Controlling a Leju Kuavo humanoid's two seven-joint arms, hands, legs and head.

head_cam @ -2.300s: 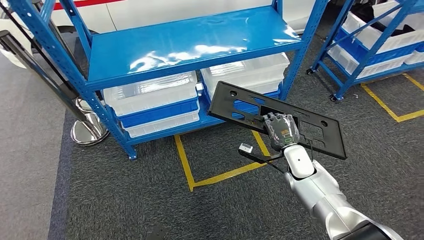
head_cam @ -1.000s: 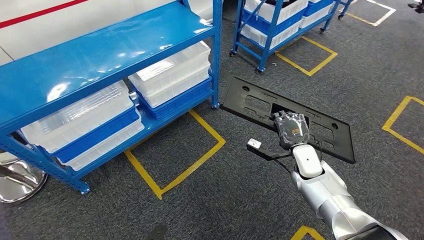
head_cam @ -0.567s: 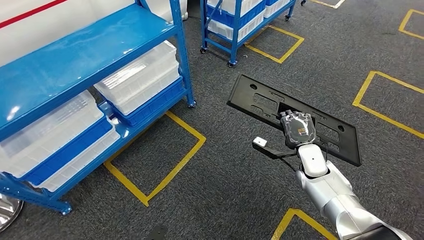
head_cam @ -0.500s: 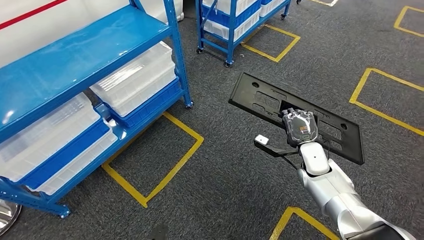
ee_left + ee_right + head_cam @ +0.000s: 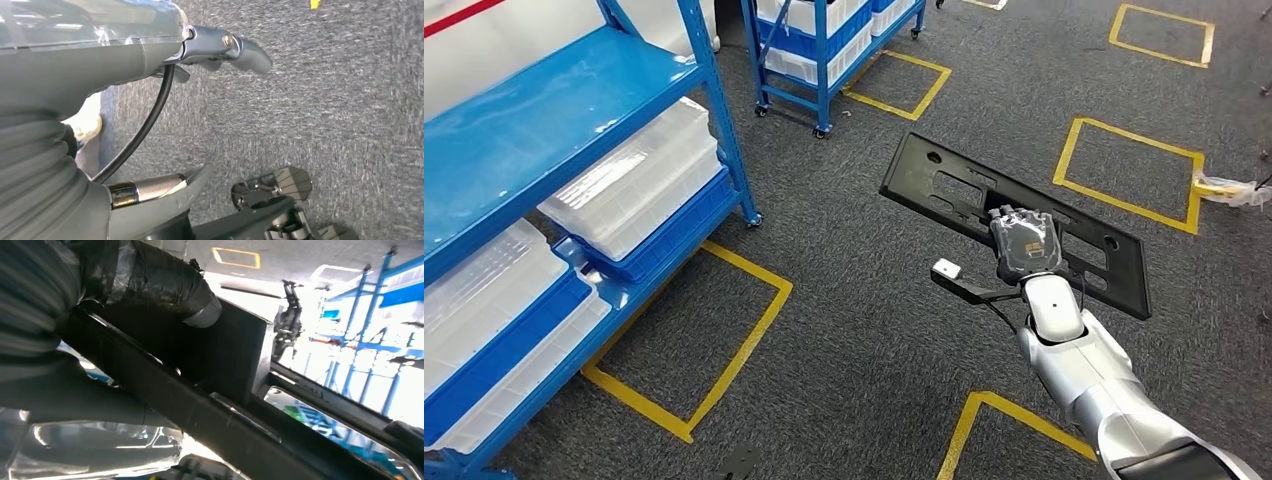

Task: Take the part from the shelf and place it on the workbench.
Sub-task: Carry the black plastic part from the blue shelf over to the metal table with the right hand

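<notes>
Change: since the earliest frame the whole head view has swung, so the camera has turned; the blue metal shelf rack (image 5: pixel 554 130) is now seen at the left edge instead of straight ahead, and more yellow floor tape squares (image 5: pixel 1129 165) are brought into view at the far right.
Part: the long flat black plastic panel with rectangular cut-outs and round holes (image 5: pixel 944 180) is carried off the shelf, held out level above the dark grey carpet floor (image 5: pixel 844 340), right of centre.
Right hand: the right hand (image 5: pixel 1026 243) is seen from its back, fingers wrapped over the near edge of the panel and grasping it; in the right wrist view the dark thumb (image 5: pixel 165 280) is pressed on the panel's surface.
Left hand: the left hand (image 5: pixel 100 65) is seen hanging above the carpet; its fingers are spread open.
Shelf contents: clear plastic lidded bins on blue trays (image 5: pixel 629 195) are stacked on the lower level.
Second rack: another blue rack on castors (image 5: pixel 819 50) is seen far, centre.
Writing: an orange mark on the back of the right hand is too small to be read.
</notes>
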